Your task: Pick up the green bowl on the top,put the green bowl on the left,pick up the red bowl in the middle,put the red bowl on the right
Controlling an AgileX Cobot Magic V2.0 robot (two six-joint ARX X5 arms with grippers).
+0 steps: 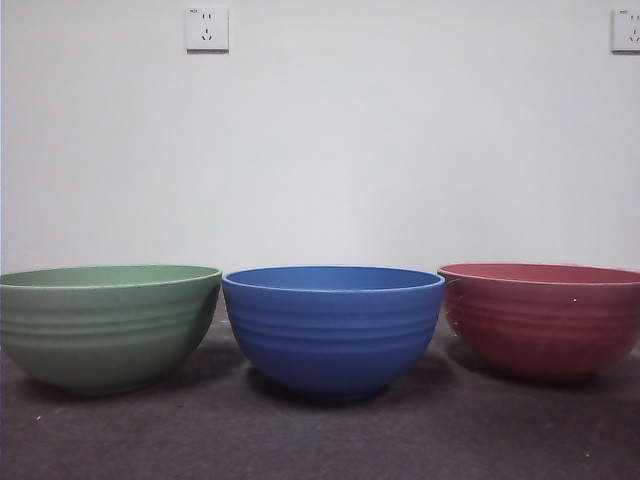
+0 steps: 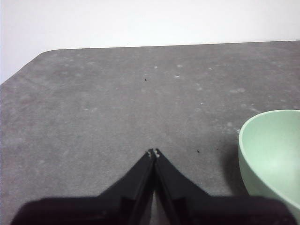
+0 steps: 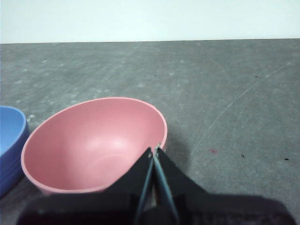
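The green bowl (image 1: 108, 325) stands upright on the table at the left. The red bowl (image 1: 545, 316) stands upright at the right, with a blue bowl (image 1: 333, 328) between them. All three stand apart and empty. My left gripper (image 2: 153, 152) is shut and empty above the bare table, with the green bowl (image 2: 274, 154) off to one side of it. My right gripper (image 3: 155, 150) is shut and empty, raised over the near rim of the red bowl (image 3: 93, 143). Neither arm shows in the front view.
The dark grey table (image 1: 320, 440) runs to a white wall with two sockets (image 1: 207, 29). The blue bowl's edge (image 3: 9, 140) shows beside the red bowl in the right wrist view. A rounded table corner (image 2: 42, 54) shows in the left wrist view.
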